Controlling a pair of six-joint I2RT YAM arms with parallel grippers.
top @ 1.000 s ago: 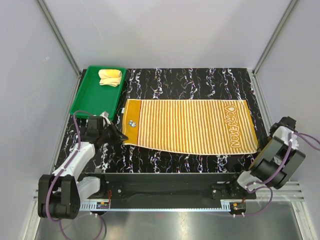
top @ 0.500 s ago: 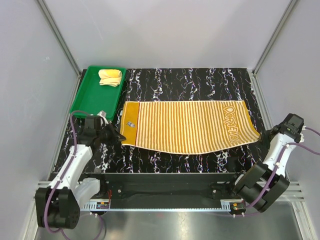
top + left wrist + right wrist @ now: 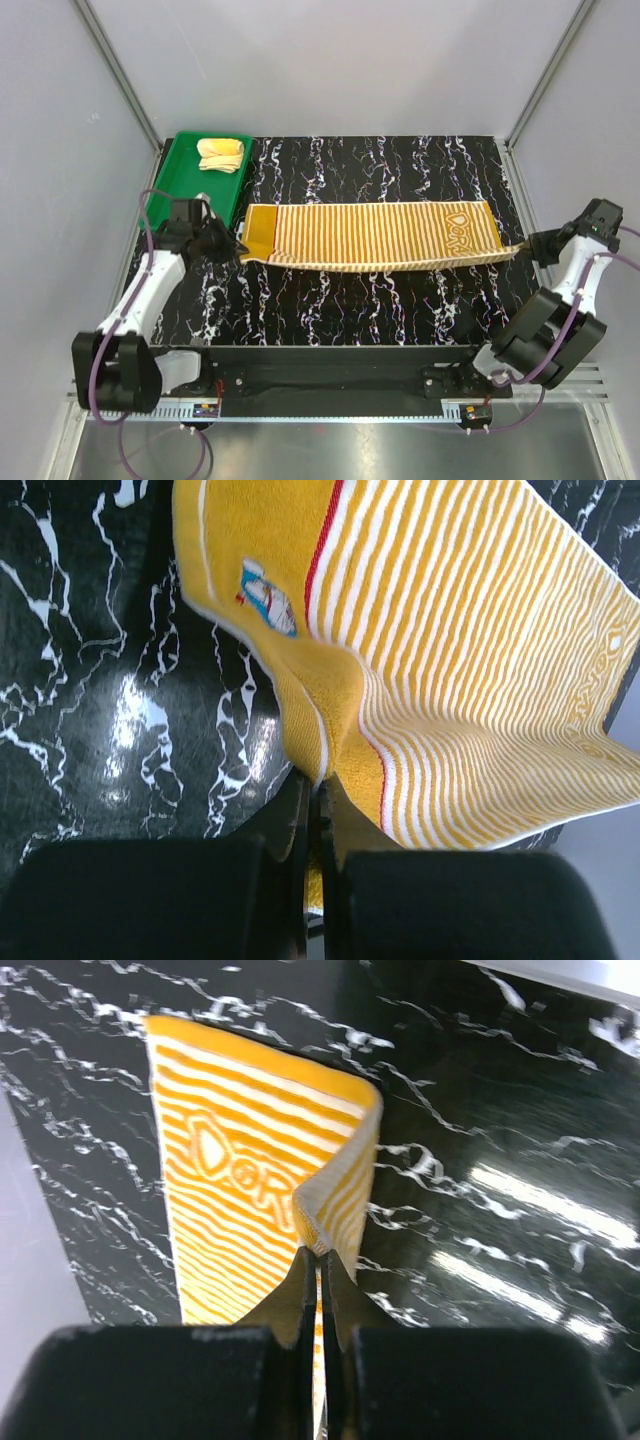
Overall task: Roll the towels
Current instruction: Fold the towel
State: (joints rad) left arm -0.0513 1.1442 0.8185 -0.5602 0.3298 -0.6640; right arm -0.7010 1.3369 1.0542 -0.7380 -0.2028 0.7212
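The striped orange-and-cream towel (image 3: 370, 237) hangs stretched across the middle of the black marbled table, its near edge lifted and drawn toward the far side. My left gripper (image 3: 232, 250) is shut on its left near corner (image 3: 318, 770), next to the small printed label (image 3: 268, 598). My right gripper (image 3: 530, 247) is shut on the right near corner (image 3: 318, 1232), beside the lettered end (image 3: 235, 1170). A pale yellow towel (image 3: 221, 153) lies bunched in the green tray (image 3: 180, 205) at the back left.
The green tray stands close behind my left gripper. Metal frame posts (image 3: 120, 75) and pale walls enclose the table on three sides. The black base rail (image 3: 320, 365) runs along the near edge between the arm mounts.
Both grippers have lifted the towel's near corners and carried them toward the far side. The towel now looks narrower, and the near strip of table it covered shows.
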